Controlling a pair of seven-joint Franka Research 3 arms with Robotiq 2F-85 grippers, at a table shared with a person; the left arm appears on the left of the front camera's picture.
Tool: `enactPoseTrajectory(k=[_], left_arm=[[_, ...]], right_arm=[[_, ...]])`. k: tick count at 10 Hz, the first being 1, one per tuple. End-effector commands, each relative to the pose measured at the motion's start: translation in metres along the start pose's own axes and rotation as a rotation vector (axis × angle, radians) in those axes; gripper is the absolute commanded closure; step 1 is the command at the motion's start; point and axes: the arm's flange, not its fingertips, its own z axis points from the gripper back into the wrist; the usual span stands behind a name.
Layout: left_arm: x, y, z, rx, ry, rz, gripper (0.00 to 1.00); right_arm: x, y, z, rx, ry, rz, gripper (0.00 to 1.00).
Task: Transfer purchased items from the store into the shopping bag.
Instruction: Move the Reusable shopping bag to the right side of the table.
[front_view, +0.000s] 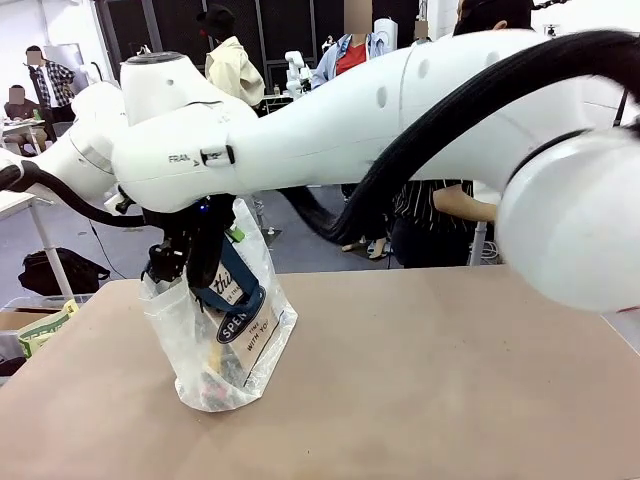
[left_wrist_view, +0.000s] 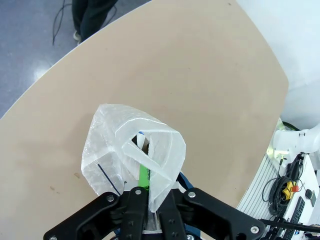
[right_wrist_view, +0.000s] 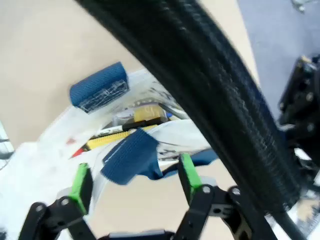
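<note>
I read the step in hand as bag handling: the goods already lie inside the shopping bag (front_view: 228, 330), and no item remains on the table (front_view: 450, 380) beside it.

1. Bag position. The shopping bag stands upright on the table, its long axis vertical, mouth pointing up toward the arms above it.
2. Left pincer (left_wrist_view: 146, 192). The fingers are pressed together on the bag's rim at the top edge, pinching the translucent film and holding the mouth up.
3. Right pincer (right_wrist_view: 134, 177). The fingers stand spread directly above the bag's mouth, with a navy strap handle (right_wrist_view: 131, 155) lying between them, not gripped.
4. Contents. A yellow item (right_wrist_view: 145, 112) and a slim yellow-and-dark item (right_wrist_view: 107, 139) lie inside the bag, below the handles.

Next move, in my judgement: lift the right pincer clear of the bag's mouth without snagging the handle.
</note>
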Motion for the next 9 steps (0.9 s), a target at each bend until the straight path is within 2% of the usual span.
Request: enactPoseTrajectory(k=[1, 4, 6, 8, 9], left_arm=[[0.002, 0.001, 0.002, -0.001, 0.018, 0.014, 1.0], [0.004, 0.002, -0.001, -0.009, 0.035, 0.006, 1.0], [0.004, 0.003, 0.0, -0.001, 0.041, -0.006, 1.0], [0.002, 0.003, 0.001, -0.003, 0.045, -0.009, 1.0], [0.001, 0.003, 0.0, -0.012, 0.045, -0.004, 1.0]], right_arm=[[-0.059, 0.004, 0.013, 0.011, -0.068, -0.078, 0.0], [-0.12, -0.024, 0.059, 0.03, -0.191, -0.204, 0.0], [-0.16, -0.047, 0.081, 0.028, -0.241, -0.336, 0.0], [-0.206, -0.072, 0.098, 0.002, -0.206, -0.504, 0.0], [-0.228, -0.089, 0.104, -0.033, -0.165, -0.635, 0.0]])
